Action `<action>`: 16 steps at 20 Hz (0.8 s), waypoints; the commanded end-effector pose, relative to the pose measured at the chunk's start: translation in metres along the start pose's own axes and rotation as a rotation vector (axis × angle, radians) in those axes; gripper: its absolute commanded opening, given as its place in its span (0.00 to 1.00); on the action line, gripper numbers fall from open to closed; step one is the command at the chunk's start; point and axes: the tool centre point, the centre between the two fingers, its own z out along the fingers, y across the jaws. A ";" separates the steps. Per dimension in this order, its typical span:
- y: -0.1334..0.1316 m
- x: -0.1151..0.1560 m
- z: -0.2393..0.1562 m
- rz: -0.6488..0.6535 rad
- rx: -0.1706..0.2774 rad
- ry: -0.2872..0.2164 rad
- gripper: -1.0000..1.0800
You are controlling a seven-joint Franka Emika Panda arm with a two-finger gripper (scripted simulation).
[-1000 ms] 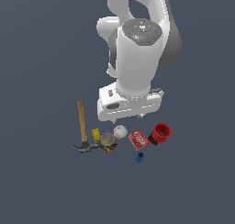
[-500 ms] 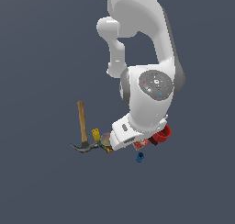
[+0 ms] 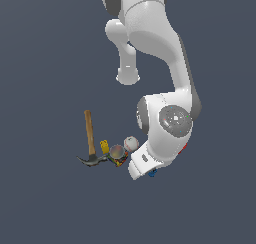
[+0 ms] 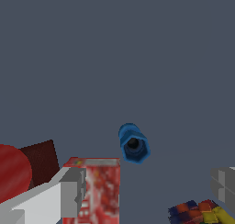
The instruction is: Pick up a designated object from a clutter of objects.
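The designated object is a small bright-blue chunky piece lying on the grey floor; in the exterior view only its edge peeks out under the arm's hand. My gripper is open and empty, its two grey fingers spread wide, and the blue piece lies apart from them, a little beyond the gap. The red box sits beside one finger, and the red cup is beyond it. In the exterior view the fingers are hidden behind the white wrist.
The wooden-handled hammer, yellow piece, tin can and white baseball lie to the exterior view's left of the hand. A multicoloured block sits near the other finger. The arm hides the red box and cup in the exterior view.
The arm has swung down and lowered over the clutter. The hand now covers the red box and red cup in the exterior view, and only a sliver of the blue piece shows.
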 end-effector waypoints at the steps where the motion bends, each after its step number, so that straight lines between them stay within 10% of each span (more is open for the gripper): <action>1: -0.001 0.004 0.008 -0.015 0.001 0.003 0.96; 16: -0.003 0.006 0.045 -0.025 0.002 0.003 0.96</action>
